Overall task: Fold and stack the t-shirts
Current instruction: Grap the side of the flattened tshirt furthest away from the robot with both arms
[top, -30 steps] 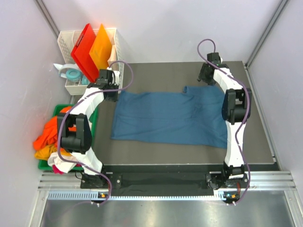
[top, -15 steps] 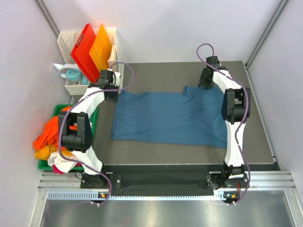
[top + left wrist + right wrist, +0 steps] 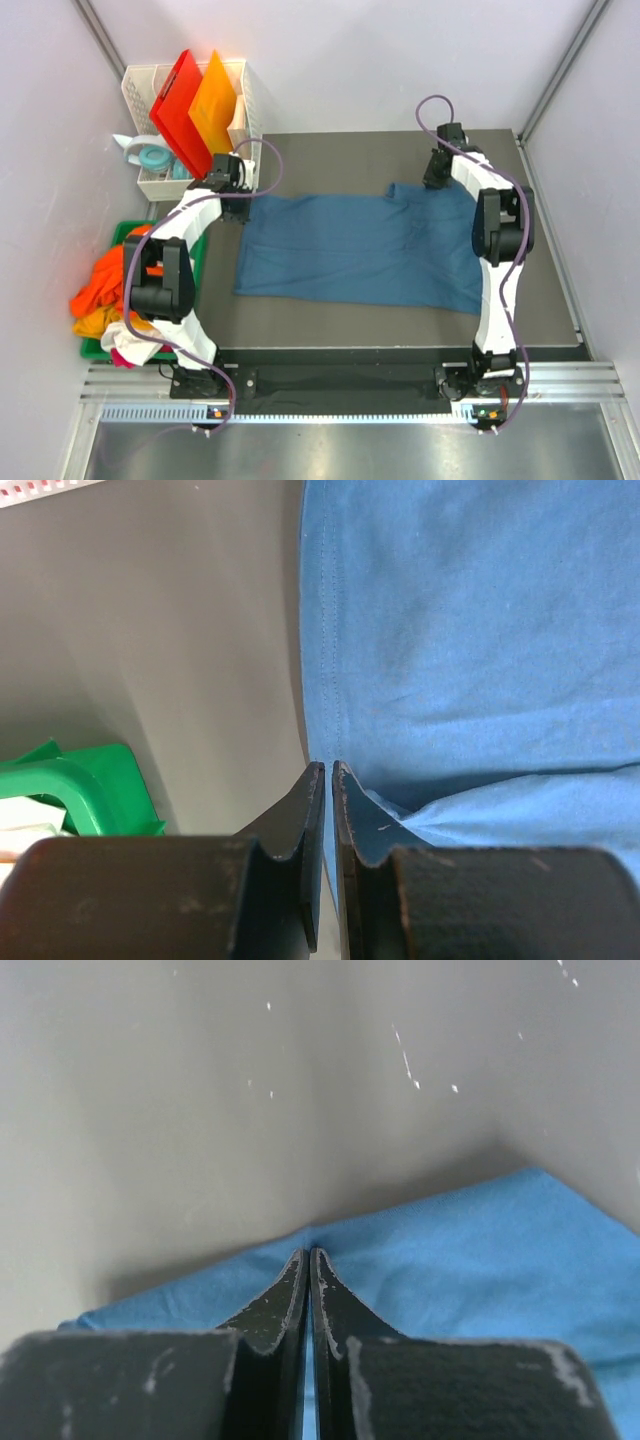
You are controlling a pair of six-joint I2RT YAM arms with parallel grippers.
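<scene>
A teal-blue t-shirt (image 3: 360, 250) lies spread flat on the dark mat (image 3: 330, 150). My left gripper (image 3: 238, 208) is at the shirt's far left corner, its jaws shut on a pinch of the hem (image 3: 322, 767), and blue cloth (image 3: 480, 630) spreads away to the right of the fingers. My right gripper (image 3: 437, 183) is at the far right corner by the sleeve, shut on the shirt's edge (image 3: 307, 1252), with a sliver of blue fabric (image 3: 480, 1250) showing between its jaws. More t-shirts in orange, yellow and white (image 3: 100, 295) are heaped in a green bin (image 3: 130, 228) to the left.
A white basket (image 3: 140, 80) at the back left holds red and orange boards (image 3: 190, 105), with a tape roll (image 3: 152, 157) beside them. The green bin's corner (image 3: 90, 780) is close to my left fingers. Grey walls stand on both sides.
The right gripper has come down onto the shirt's far right corner and closed on the fabric. The left gripper has barely moved, still shut on its corner.
</scene>
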